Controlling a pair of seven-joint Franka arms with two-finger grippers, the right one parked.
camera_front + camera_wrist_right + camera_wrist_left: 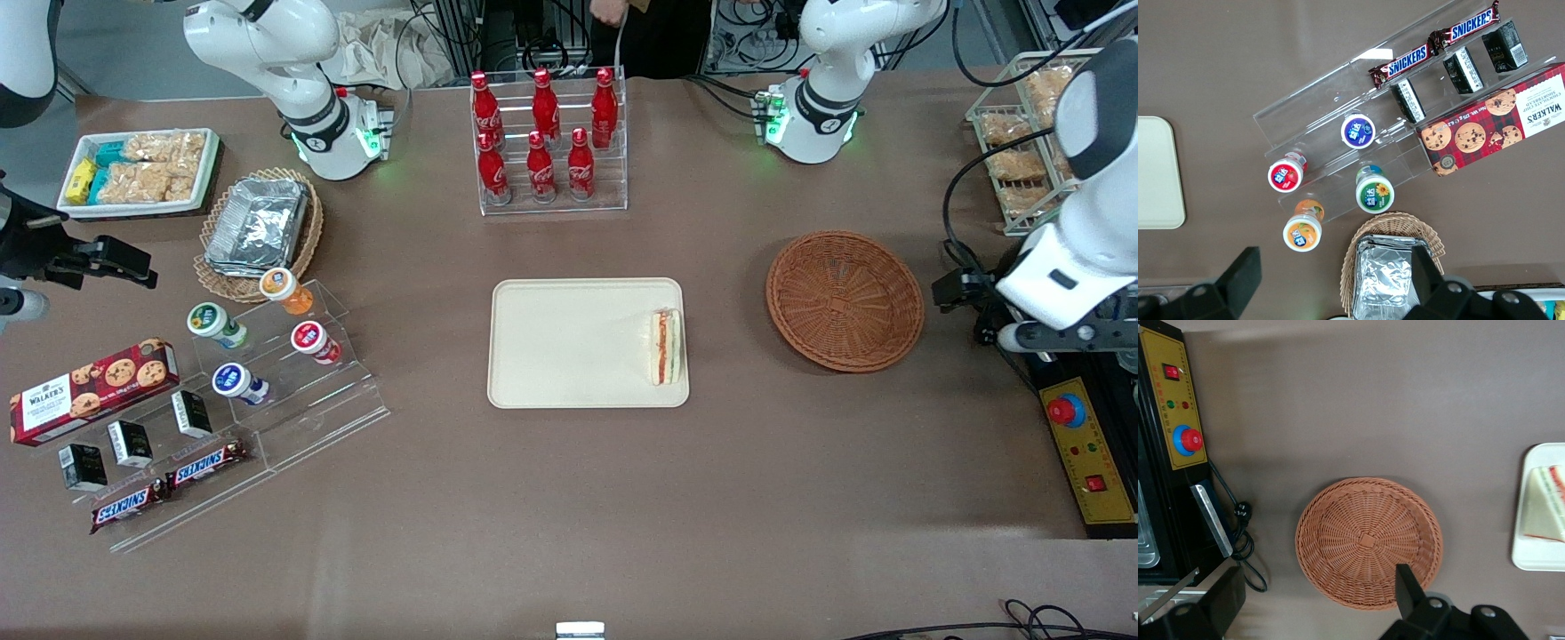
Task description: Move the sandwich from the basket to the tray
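Note:
The sandwich [665,347] lies on the cream tray [569,342], at the tray's edge nearest the basket, filling edge up. The round reddish-brown basket [845,300] is empty and stands on the table beside the tray, toward the working arm's end. My left gripper [958,291] hangs above the table just past the basket's rim, toward the working arm's end. In the left wrist view the gripper [1315,600] is open and empty, with one finger [1408,590] over the rim of the basket [1368,542]. The tray [1538,553] and the sandwich [1548,503] show there too.
A yellow control box with a red button [1067,411] lies near the gripper. A wire rack of snacks [1022,133] stands at the working arm's end. A rack of red bottles [547,142] is farther from the camera than the tray. Cups and snacks on acrylic steps [267,356] lie toward the parked arm's end.

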